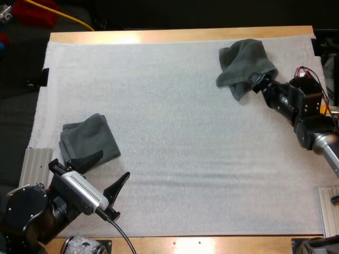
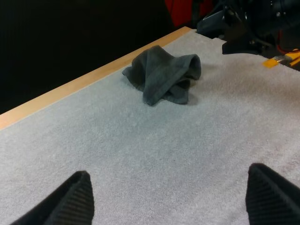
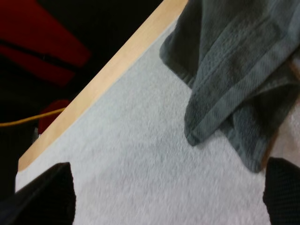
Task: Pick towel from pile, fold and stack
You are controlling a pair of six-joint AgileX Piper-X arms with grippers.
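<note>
Near the right tool [image 1: 256,80] lies a crumpled, ribbed towel [image 1: 244,62].

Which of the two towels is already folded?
The folded towel beside the left hand lies flat and squared; the crumpled towel by the right hand is a loose heap.

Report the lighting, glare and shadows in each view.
High view: even light, a pale glare patch on the table's far wooden edge, the mat bright. Left wrist view: the crumpled towel throws a soft, faint shadow on the mat; beyond the table is dark. Right wrist view: the towel's folds shade one another.
</note>
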